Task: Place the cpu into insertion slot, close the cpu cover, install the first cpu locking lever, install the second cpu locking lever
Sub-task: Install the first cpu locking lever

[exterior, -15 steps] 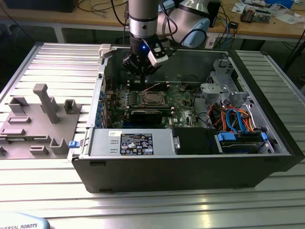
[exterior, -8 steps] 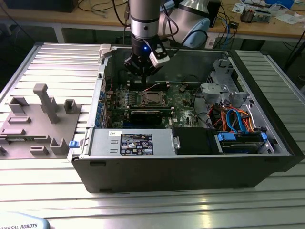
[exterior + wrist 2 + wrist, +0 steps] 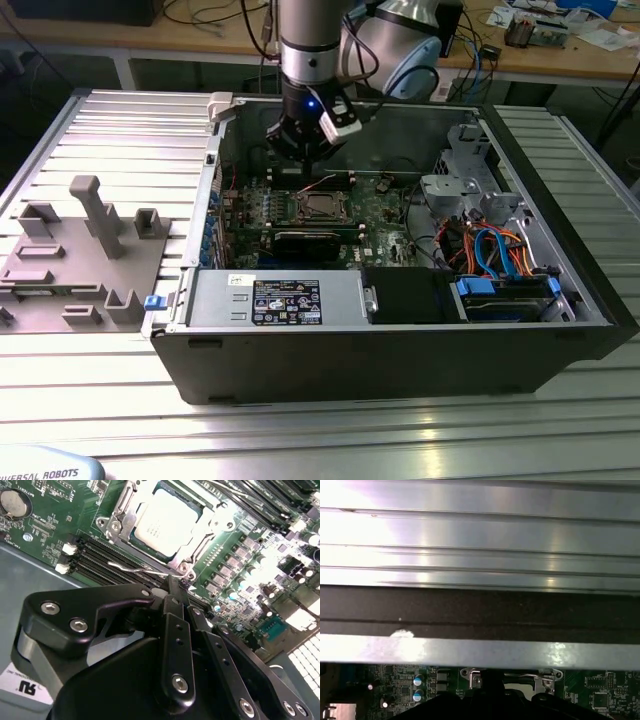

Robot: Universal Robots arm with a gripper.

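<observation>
One gripper [image 3: 176, 587] poised beside the seated cpu [image 3: 165, 522]
Its fingers are pressed together, tips just beside the insertion slot [image 3: 192, 551], where the cpu cover [image 3: 131, 501] frames the chip

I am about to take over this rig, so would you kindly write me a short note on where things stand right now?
Gripper: fingers closed together, nothing held, tips right at the thin wire lever beside the socket.
The cpu sits in the insertion slot; in the exterior view it shows on the motherboard inside the open computer case.
The cpu cover lies flat around the chip, so placing and closing look done.
The lever near the fingers appears unlatched. I cannot tell the state of the other lever, so treat both levers as left to check.
</observation>
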